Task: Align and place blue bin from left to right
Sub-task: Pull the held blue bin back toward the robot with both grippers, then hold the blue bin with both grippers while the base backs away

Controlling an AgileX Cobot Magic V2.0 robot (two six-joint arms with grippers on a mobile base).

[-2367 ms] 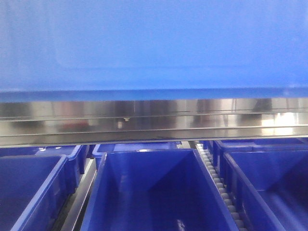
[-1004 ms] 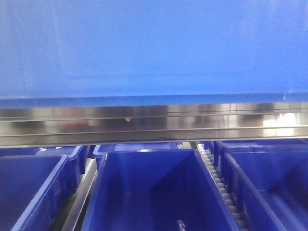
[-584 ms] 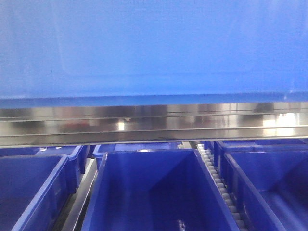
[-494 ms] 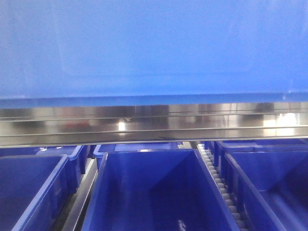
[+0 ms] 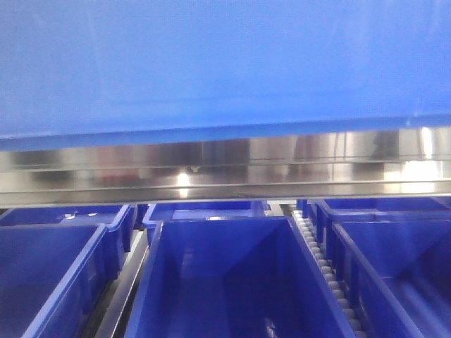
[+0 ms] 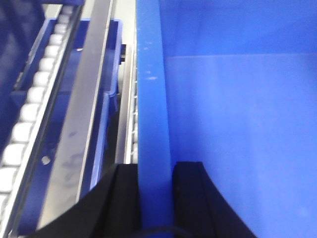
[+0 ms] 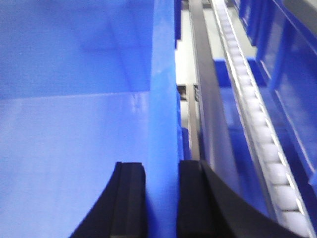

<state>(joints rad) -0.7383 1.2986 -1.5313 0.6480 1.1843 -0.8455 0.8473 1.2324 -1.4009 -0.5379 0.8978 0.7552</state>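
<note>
The blue bin (image 5: 225, 63) fills the upper part of the front view with its smooth flat side wall, held in the air above the steel rail. My left gripper (image 6: 155, 171) is shut on the blue bin's left rim (image 6: 151, 99), one black finger inside the wall and one outside. On the opposite side, my right gripper (image 7: 162, 171) is shut on the blue bin's right rim (image 7: 163, 89) in the same way. The bin's pale inner floor (image 6: 237, 139) shows in both wrist views.
Below the bin runs a shiny steel rail (image 5: 225, 172). Under it stand several smaller deep-blue bins (image 5: 232, 282) with sloped walls. White roller tracks (image 5: 324, 274) run between them, also at the left (image 6: 29, 109) and right (image 7: 257, 124) of the held bin.
The blue bin's lower edge has risen a little in the front view and now tilts slightly, higher at the right. The rail and lower bins show a bit more.
</note>
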